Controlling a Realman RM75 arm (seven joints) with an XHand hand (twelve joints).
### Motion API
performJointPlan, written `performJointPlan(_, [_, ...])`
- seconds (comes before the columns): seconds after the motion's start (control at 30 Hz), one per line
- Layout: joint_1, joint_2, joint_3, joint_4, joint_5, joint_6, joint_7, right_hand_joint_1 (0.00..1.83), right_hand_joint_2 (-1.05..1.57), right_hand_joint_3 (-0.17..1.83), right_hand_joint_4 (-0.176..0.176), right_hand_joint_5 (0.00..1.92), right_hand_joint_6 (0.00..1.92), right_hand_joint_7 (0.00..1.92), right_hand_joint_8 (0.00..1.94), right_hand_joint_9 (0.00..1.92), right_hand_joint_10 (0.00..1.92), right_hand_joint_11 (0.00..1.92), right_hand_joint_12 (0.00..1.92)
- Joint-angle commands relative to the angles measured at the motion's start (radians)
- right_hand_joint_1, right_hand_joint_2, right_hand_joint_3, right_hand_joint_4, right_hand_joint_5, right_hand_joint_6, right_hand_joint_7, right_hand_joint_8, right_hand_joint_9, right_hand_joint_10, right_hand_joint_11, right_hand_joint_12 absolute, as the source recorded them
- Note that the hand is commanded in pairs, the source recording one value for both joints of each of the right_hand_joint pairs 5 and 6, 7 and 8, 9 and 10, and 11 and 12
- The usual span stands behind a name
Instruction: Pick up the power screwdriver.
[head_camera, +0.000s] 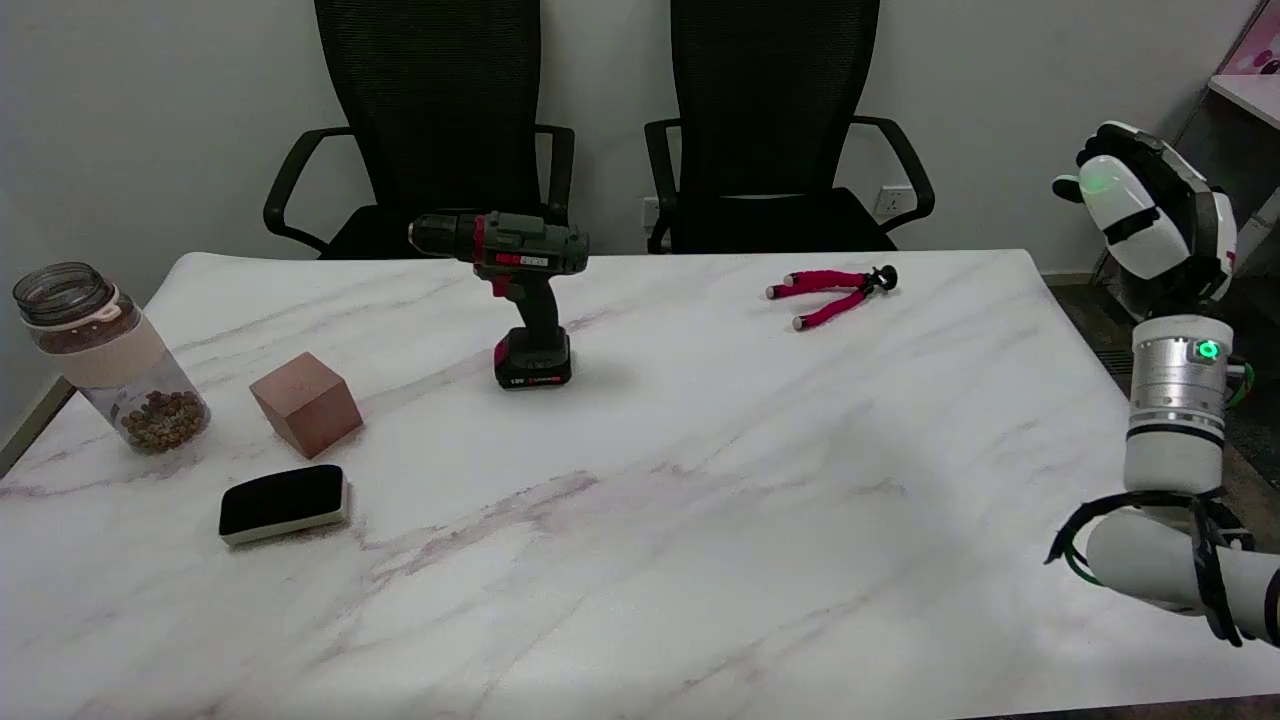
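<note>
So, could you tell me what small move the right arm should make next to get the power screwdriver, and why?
Probably swing the right arm left across the table toward the power screwdriver. The tool stands upright on its battery base, untouched at the far middle, while the arm is raised beyond the table's right edge, far from it. The hand itself is not clearly in view, so opening it can wait.

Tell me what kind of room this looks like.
Probably an office or meeting room: two black mesh office chairs stand behind a marble-patterned table, with a wall socket on the plain white wall behind them.
</note>
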Motion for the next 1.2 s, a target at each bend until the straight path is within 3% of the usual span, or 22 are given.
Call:
performJointPlan(0.03, [-0.060,-0.007,-0.087,0.155,-0.169,0.094,0.294,0.87,0.31,0.58,-0.121,0.64,0.64,0.64,0.64,0.61,0.61,0.78,0.78])
performJointPlan(0.4, [0.031,0.002,-0.085,0.160,-0.326,-0.225,0.294,0.87,0.24,0.62,-0.103,0.60,0.60,0.60,0.60,0.61,0.61,0.77,0.77])
performJointPlan(0.63, [0.117,-0.007,-0.103,0.100,-0.478,-0.399,0.301,0.88,0.05,0.64,-0.061,0.44,0.44,0.44,0.44,0.55,0.55,0.69,0.69])
performJointPlan(0.93, [0.283,-0.089,-0.202,0.016,-0.555,-0.553,0.292,0.87,-0.01,0.59,-0.051,0.36,0.36,0.36,0.36,0.52,0.52,0.65,0.65])
performJointPlan(1.2, [0.408,-0.196,-0.265,0.088,-0.616,-0.687,0.294,0.87,-0.02,0.58,-0.051,0.35,0.35,0.35,0.35,0.51,0.51,0.64,0.64])
